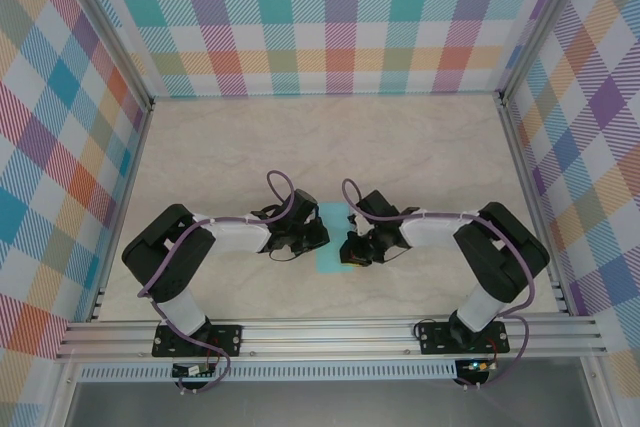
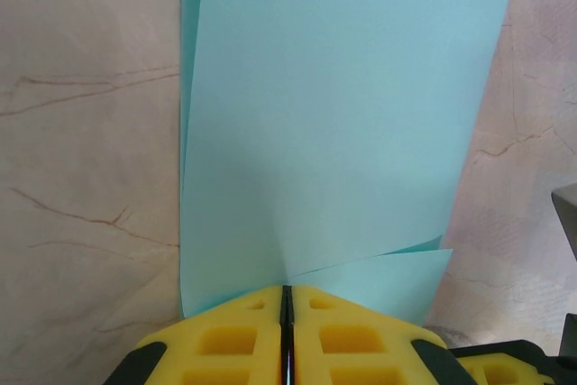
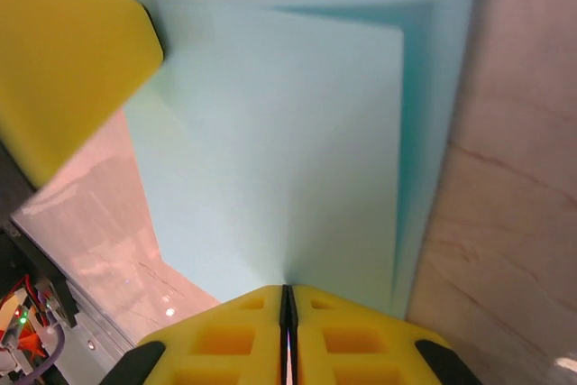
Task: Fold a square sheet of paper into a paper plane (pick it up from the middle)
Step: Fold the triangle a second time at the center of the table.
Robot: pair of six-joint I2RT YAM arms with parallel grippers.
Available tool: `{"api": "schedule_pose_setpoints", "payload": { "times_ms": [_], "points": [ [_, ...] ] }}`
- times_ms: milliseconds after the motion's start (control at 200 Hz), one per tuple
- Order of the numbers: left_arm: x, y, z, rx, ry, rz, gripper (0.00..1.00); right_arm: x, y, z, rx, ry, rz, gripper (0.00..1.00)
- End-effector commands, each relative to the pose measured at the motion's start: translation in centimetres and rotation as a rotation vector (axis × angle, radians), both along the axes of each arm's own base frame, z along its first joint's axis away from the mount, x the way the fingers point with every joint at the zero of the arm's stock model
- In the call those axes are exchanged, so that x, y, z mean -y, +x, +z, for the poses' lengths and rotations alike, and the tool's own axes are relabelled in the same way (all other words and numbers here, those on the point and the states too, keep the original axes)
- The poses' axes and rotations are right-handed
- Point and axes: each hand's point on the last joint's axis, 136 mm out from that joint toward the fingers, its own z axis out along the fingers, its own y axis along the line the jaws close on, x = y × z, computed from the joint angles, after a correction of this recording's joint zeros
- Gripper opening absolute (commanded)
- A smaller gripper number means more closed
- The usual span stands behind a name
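The light-teal folded sheet of thin paper (image 1: 329, 260) lies on the beige marbled table top (image 1: 330, 147), toward 6 o'clock from the table centre. The left gripper (image 1: 316, 237) meets the sheet at its 9 o'clock edge. The right gripper (image 1: 350, 247) meets it at its 3 o'clock edge.

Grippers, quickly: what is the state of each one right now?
Left gripper: closed, pressing down on the folded teal sheet of paper.
Right gripper: closed, sliding over the same sheet of paper.
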Motion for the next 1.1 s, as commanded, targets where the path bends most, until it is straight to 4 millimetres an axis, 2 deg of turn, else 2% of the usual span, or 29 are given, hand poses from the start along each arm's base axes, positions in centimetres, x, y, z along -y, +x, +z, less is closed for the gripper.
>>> {"api": "schedule_pose_setpoints", "payload": {
  "times_ms": [0,165,310,390,465,535,675,745,825,945,1095],
  "points": [
    [-2.3,-1.2,-2.9,-0.056,0.127,0.028,0.10,2.8,-3.1,-1.9,-0.097,-0.069,0.000,0.11],
    [-2.1,-1.2,-2.9,-0.059,0.123,0.024,0.10,4.2,-4.1,-1.9,-0.105,-0.053,-0.024,0.14],
    [-1.9,-1.1,-2.7,-0.056,0.111,0.021,0.10,4.7,-3.6,-0.4,-0.084,-0.005,-0.052,0.17],
    [-1.5,-1.0,-2.2,-0.048,0.094,0.015,0.10,4.3,-2.4,1.3,-0.030,0.037,-0.061,0.20],
    [-1.2,-0.9,-1.8,-0.040,0.079,0.006,0.10,4.1,-0.6,2.8,0.037,0.034,-0.079,0.32],
    [-0.9,-0.7,-1.4,-0.032,0.066,0.003,0.11,3.8,0.9,3.6,0.081,0.023,-0.088,0.35],
    [-0.2,-0.5,-0.5,-0.021,0.034,-0.007,0.11,2.6,3.2,3.3,0.079,0.011,-0.097,0.39],
    [-0.1,-0.3,-0.2,-0.015,0.033,-0.008,0.12,2.2,4.2,2.9,0.075,-0.002,-0.107,0.44],
    [0.0,-0.2,0.1,-0.011,0.034,-0.013,0.12,1.8,4.9,2.5,0.071,-0.012,-0.110,0.45],
    [0.1,-0.1,0.1,-0.009,0.033,-0.014,0.12,1.4,5.2,1.8,0.050,-0.008,-0.106,0.45],
    [0.1,-0.2,0.1,-0.011,0.033,-0.014,0.12,0.7,5.1,1.2,0.019,0.020,-0.096,0.40]
  ]
}}
